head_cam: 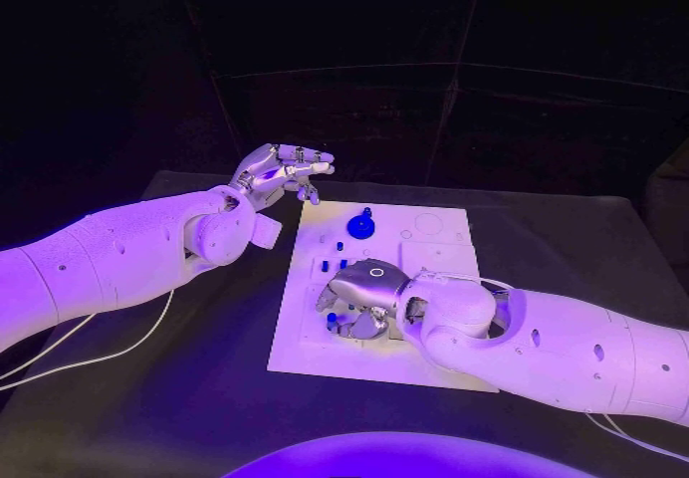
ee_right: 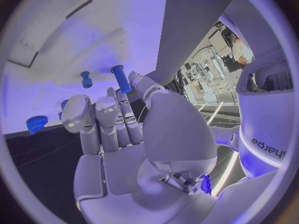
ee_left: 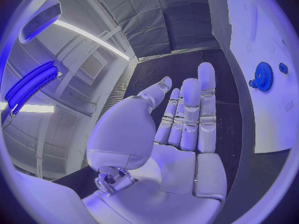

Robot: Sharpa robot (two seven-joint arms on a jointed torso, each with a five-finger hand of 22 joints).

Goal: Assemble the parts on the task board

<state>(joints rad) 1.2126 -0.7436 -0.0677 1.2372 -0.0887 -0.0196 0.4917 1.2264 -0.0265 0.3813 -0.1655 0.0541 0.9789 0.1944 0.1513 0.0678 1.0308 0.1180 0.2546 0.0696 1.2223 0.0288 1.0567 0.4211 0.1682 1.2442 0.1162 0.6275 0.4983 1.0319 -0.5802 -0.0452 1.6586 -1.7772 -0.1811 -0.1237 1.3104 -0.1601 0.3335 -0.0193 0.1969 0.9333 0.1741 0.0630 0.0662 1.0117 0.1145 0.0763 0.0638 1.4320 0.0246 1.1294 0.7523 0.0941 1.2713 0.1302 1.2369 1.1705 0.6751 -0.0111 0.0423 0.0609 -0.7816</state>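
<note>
Looks like we're mid-assembly here. The right hand [head_cam: 370, 291] is hovering over the near half of the white board [head_cam: 438, 224], palm well above it, fingers curled toward the small blue pegs [head_cam: 334, 266] standing there. In the right wrist view one blue peg [ee_right: 121, 78] appears right at the fingertips and a shorter one [ee_right: 86, 79] is just beside it; the fingers aren't pinching either, but I honestly can't tell whether they're touching one. My guess: it's about to pick or seat a peg, and the next move needs a clean pinch and a straight, upright push so it doesn't tip.

The left hand [head_cam: 280, 169] is off the board, hovering over the dark worktop [head_cam: 172, 398] at the far left, fingers loosely spread and holding nothing.

The board lies flat mid-worktop, long side running near to far. A blue gear [head_cam: 362, 224] sits on its far part, well apart from the right hand, and it's also visible in the left wrist view [ee_left: 264, 76].
</note>
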